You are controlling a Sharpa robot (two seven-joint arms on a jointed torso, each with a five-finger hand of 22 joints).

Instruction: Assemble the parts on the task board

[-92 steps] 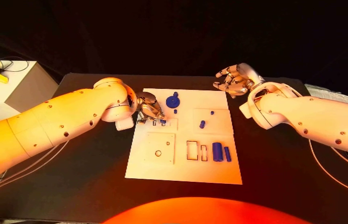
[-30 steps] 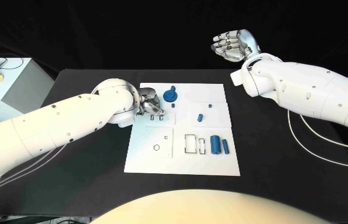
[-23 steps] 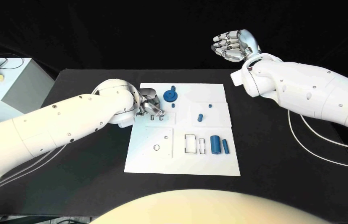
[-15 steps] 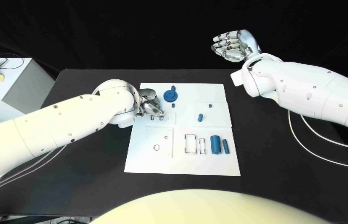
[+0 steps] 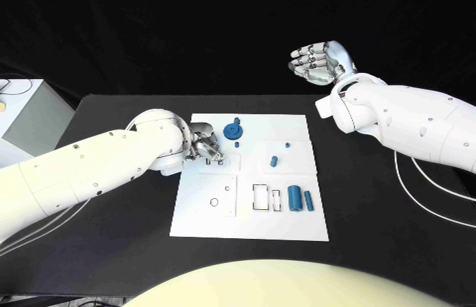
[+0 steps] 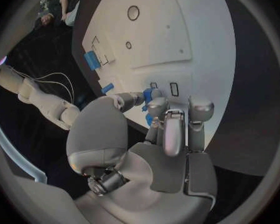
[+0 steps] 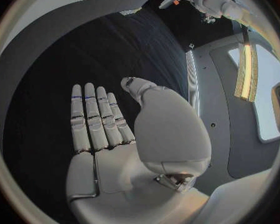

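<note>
Left hand (image 5: 206, 146) fingers pinching blue part (image 6: 150, 93) over task board (image 5: 248, 217); right hand (image 5: 316, 62) fingers straight, empty.

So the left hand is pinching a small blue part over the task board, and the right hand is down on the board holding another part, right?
Not quite. The right hand is raised well beyond the task board, open and holding nothing, as the head view shows. The left hand does pinch a small blue part over the board.

Black table (image 5: 119, 217), matte surface. White task board (image 5: 248, 221) lies flat at its centre, long side running away from the robot. White cables (image 5: 437, 190) trail across the table's right side.
</note>
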